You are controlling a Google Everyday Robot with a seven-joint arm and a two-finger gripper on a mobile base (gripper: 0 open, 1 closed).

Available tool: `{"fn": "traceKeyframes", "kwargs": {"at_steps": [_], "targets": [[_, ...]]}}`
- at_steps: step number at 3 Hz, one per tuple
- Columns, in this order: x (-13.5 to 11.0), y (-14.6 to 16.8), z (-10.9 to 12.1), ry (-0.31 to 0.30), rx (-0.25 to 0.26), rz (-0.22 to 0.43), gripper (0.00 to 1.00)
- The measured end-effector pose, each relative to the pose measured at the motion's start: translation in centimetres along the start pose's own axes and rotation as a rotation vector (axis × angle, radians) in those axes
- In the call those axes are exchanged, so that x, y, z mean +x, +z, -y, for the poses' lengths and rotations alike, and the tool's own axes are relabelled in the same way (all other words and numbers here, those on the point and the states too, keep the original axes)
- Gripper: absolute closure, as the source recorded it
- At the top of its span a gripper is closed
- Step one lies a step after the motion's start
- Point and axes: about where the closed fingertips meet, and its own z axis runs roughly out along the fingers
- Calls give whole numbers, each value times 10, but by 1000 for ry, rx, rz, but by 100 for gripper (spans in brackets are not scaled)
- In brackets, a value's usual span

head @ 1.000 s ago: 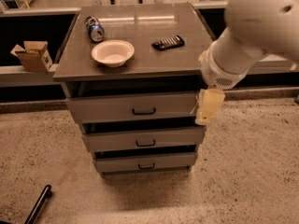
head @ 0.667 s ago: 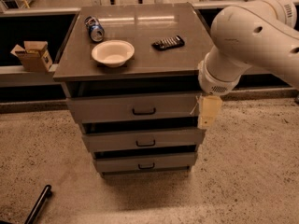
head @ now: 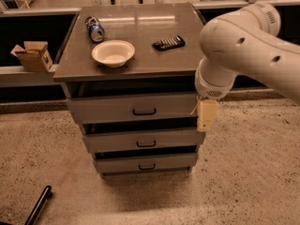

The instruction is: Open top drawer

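The top drawer is the widest grey front of the cabinet, just under the top, with a small black bar handle at its middle. Its front stands only slightly out from the cabinet. My gripper, a cream-coloured piece hanging below the white arm, sits at the drawer's right end, to the right of the handle and partly over the gap below the drawer. It holds nothing that I can see.
Two narrower grey drawers lie below. On the cabinet top are a white bowl, a can on its side and a black remote. A cardboard box sits on the left ledge. A black rod lies on the floor.
The arm has swung so its wrist points more straight down. The gripper has dropped a little and shifted slightly left, staying at the top drawer's right end. The drawers have not moved.
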Motion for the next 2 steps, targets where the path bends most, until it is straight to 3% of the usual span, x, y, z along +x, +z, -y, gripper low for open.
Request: {"fn": "traceKeyframes", "kwargs": {"at_steps": [1,2], "targets": [[8,45,6,-25,-11,-43,0],[14,88,14,-62,-36,-11,0]]}}
